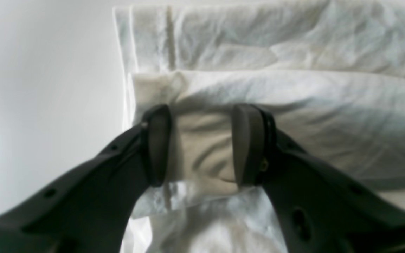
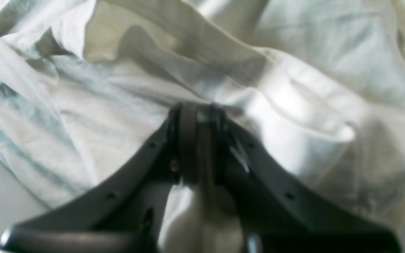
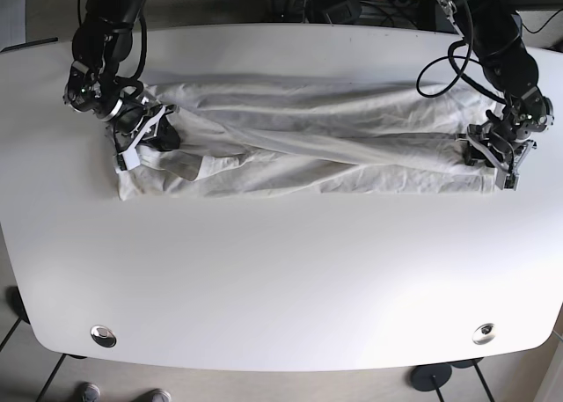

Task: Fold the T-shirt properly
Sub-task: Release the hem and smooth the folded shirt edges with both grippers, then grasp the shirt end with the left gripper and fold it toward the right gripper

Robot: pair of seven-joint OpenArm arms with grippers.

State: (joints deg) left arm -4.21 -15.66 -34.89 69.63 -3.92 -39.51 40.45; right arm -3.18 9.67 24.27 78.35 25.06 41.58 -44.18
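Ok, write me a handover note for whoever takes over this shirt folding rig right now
Left gripper: fingers apart over the cloth at the hem end of the white T-shirt, not clamped.
Right gripper: shut on cloth at the other end.
The shirt lies stretched lengthwise across the white table, its long sides folded inward.
Left: fold it end over end and flatten it.

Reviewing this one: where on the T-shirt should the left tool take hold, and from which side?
At the folded end edge of the T-shirt, coming in from the bare table beyond that end. The layers lie nearly flat there, and the left tool is already over the cloth with pads apart, both inside the end edge.
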